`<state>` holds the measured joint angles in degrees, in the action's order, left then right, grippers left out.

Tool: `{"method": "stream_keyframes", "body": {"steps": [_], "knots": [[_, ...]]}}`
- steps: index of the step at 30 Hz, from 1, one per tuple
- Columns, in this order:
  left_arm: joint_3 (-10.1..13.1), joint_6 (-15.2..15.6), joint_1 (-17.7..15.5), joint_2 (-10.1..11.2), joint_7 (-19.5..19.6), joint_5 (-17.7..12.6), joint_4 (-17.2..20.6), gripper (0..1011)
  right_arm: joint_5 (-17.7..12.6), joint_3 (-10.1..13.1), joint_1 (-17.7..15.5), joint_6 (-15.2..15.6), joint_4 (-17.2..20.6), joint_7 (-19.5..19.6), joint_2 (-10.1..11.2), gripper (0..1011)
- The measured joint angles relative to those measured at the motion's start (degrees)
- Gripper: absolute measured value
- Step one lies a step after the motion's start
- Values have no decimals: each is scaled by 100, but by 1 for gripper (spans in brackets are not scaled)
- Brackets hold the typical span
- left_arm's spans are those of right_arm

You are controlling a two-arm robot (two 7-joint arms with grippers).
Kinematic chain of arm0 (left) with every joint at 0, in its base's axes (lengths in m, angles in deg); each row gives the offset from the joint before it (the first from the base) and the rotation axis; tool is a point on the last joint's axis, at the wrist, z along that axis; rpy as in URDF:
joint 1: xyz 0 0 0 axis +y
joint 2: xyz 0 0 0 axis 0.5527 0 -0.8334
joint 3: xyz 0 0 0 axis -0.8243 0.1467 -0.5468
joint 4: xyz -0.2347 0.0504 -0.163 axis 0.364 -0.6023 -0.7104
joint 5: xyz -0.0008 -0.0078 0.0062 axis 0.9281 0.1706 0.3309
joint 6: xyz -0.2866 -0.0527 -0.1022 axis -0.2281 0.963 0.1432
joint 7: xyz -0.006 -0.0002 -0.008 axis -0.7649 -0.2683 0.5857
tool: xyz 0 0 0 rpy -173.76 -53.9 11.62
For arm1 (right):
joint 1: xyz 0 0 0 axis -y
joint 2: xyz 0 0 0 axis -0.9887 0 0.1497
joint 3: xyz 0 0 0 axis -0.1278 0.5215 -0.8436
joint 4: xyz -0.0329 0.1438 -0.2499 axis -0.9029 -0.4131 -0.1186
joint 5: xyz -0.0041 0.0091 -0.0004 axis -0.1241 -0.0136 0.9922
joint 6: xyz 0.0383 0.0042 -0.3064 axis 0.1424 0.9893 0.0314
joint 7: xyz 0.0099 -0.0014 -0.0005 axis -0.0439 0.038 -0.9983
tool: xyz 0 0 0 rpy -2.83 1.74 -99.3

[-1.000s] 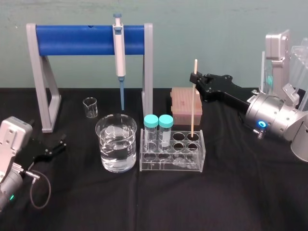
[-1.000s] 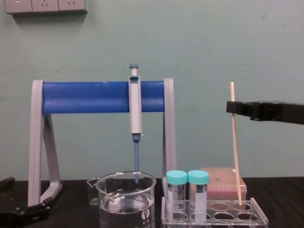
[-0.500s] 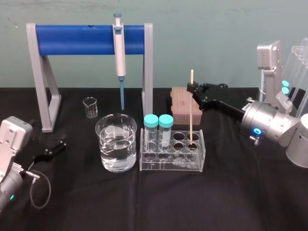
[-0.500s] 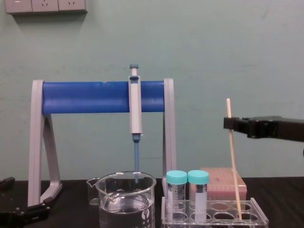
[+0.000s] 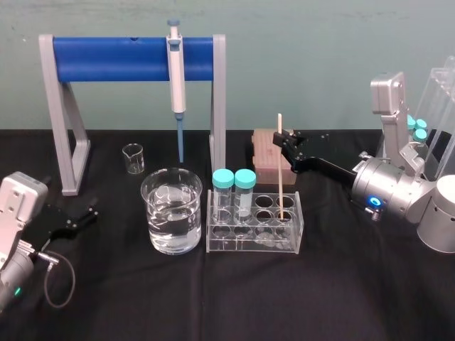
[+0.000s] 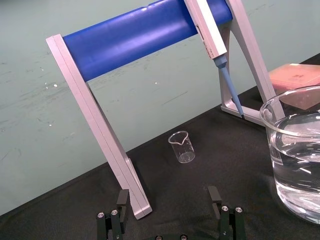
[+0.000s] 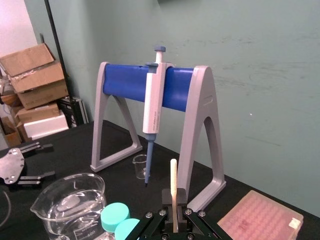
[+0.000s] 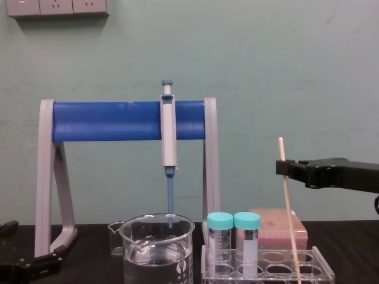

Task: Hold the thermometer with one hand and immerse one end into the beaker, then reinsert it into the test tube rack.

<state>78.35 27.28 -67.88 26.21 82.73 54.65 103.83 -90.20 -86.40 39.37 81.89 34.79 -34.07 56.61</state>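
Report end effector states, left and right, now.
Left end effector: open, empty, parked low on the left.
Right end effector: closed on the thermometer, lower end in the test tube rack.

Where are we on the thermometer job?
Looks near the end: the thermometer stands in a right-end hole of the test tube rack, right gripper shut on its upper part. Whether the beaker dip happened isn't shown. Remaining: release, withdraw. Left gripper idles open, far left.

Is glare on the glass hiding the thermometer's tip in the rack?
Head view: no, the thermometer shows through the test tube rack; highlights sit on the beaker. Chest view: even light, right end effector dark against the wall.
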Motion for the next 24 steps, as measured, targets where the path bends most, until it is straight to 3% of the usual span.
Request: {"method": "stream_keyframes", "body": {"steps": [14,24], "knots": [[0,0,0,0,0,0,0,1004,600,-3,141,-531,-347,71,-103,45],[0,0,0,0,0,0,0,1004,548,148,184,-548,-463,-74,-258,46]]}}
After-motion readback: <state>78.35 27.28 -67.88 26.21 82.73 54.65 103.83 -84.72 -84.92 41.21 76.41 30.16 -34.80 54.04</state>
